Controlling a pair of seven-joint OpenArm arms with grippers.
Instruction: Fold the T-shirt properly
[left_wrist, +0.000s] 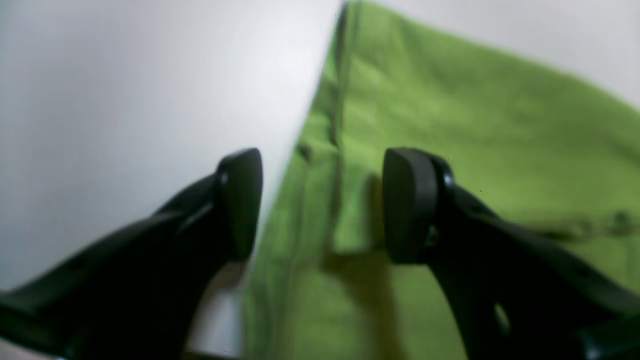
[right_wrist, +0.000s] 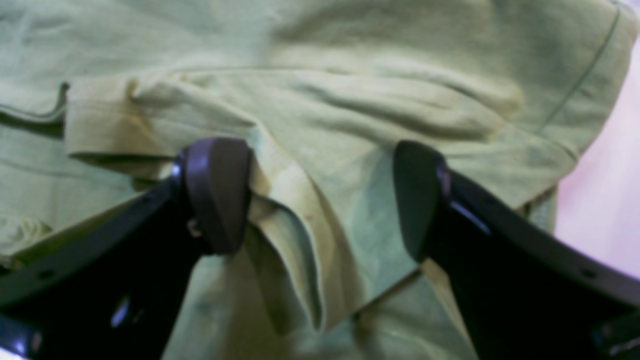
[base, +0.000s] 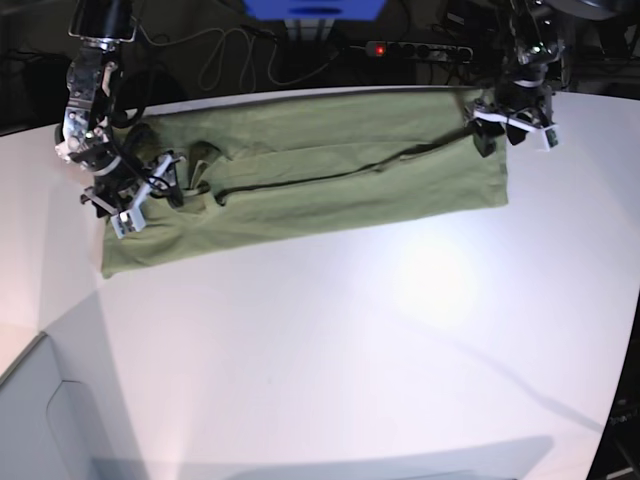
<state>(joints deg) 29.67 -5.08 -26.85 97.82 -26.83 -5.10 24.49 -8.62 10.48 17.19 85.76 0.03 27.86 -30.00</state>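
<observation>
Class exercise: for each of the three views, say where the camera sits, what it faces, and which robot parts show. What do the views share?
Left wrist: on the left arm, facing the T-shirt edge; open left gripper shows.
Right wrist: on the right arm, facing bunched cloth; open right gripper shows.
Base: high, overlooking the white table; both arms show.
Shared: the T-shirt.

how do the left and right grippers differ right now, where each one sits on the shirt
The left gripper straddles a straight hemmed edge of the T-shirt, one finger over bare table; the right gripper sits wholly over cloth. Cloth under the left lies flat; under the right it is bunched into loose folds. Both have open jaws and hold nothing.
</observation>
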